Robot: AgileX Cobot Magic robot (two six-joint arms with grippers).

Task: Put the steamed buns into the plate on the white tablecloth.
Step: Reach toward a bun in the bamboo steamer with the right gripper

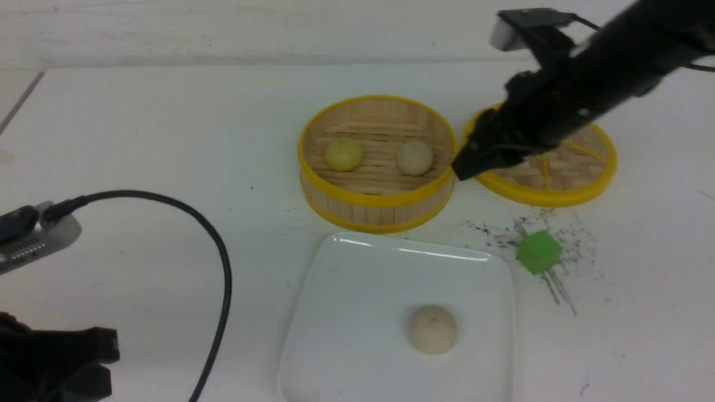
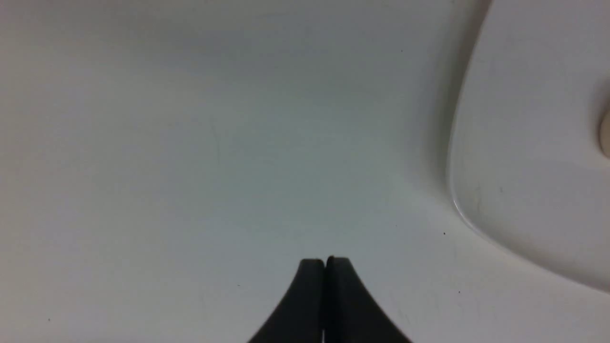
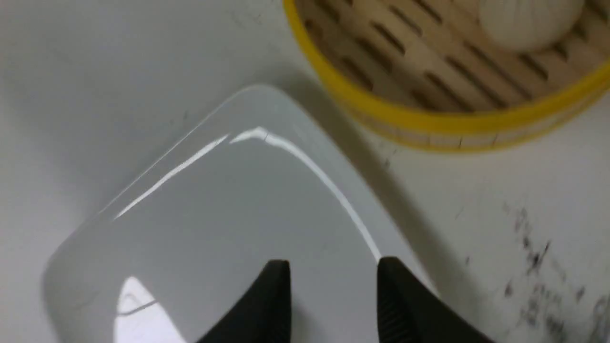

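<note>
One speckled off-white steamed bun (image 1: 433, 329) lies in the white square plate (image 1: 357, 290) near the front. A pale yellow bun (image 1: 344, 154) and an off-white bun (image 1: 415, 157) sit in the bamboo steamer (image 1: 377, 206). My right gripper (image 1: 465, 166) is open and empty, held in the air beside the steamer's right rim; in the right wrist view it (image 3: 333, 267) hangs over a corner of the plate (image 3: 200, 228), with the steamer (image 3: 429, 119) and a bun (image 3: 529, 21) beyond. My left gripper (image 2: 325, 261) is shut and empty over the white tablecloth (image 2: 190, 143), left of the plate (image 2: 524, 143).
The woven steamer lid (image 1: 564, 173) lies flat to the right of the steamer, partly behind my right arm. A green cube (image 1: 538, 252) sits on black scuff marks right of the plate. A black cable (image 1: 220, 262) loops over the tablecloth at left.
</note>
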